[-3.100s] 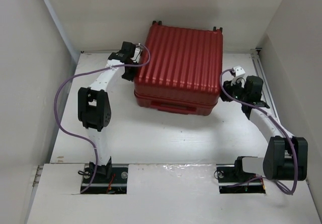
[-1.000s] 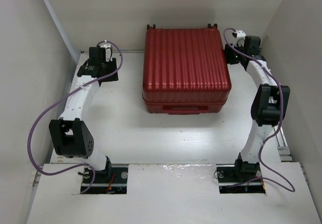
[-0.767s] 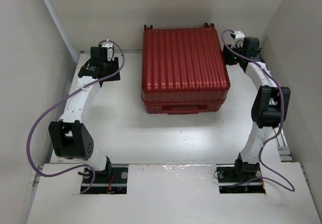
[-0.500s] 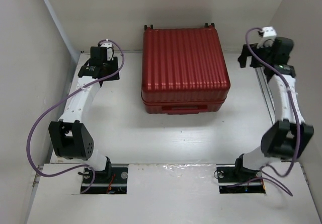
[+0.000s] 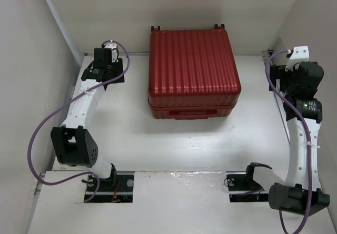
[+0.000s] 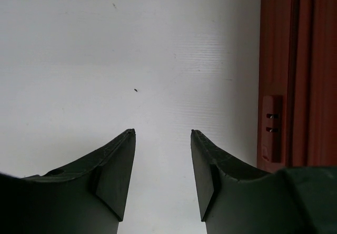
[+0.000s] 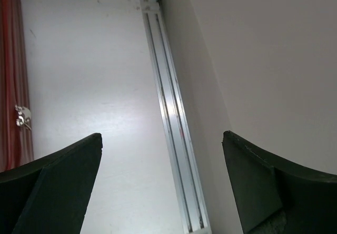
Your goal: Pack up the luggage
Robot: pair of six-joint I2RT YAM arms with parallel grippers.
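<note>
The luggage (image 5: pixel 194 68), a dark-red ribbed hard-shell suitcase, lies flat and closed at the back middle of the table. My left gripper (image 5: pixel 108 70) hovers over bare table to its left, apart from it. In the left wrist view the left gripper (image 6: pixel 163 134) stands open with nothing between its fingers, and the luggage's side (image 6: pixel 295 76) fills the right edge. My right gripper (image 5: pixel 276 79) is near the right wall, away from the suitcase. Seen from the right wrist, the right gripper (image 7: pixel 162 136) is wide open and empty, with the luggage (image 7: pixel 9 76) at the far left.
An aluminium rail (image 7: pixel 171 118) runs along the foot of the right wall (image 7: pixel 263 60). White walls enclose the table on the left, back and right. A metal zipper pull (image 7: pixel 21 117) hangs at the suitcase's side.
My right arm has drawn back from the luggage's back right corner toward the right wall and the front, and its jaws have opened wide. The luggage turned slightly straighter. The left arm has risen and moved left, away from the luggage.
</note>
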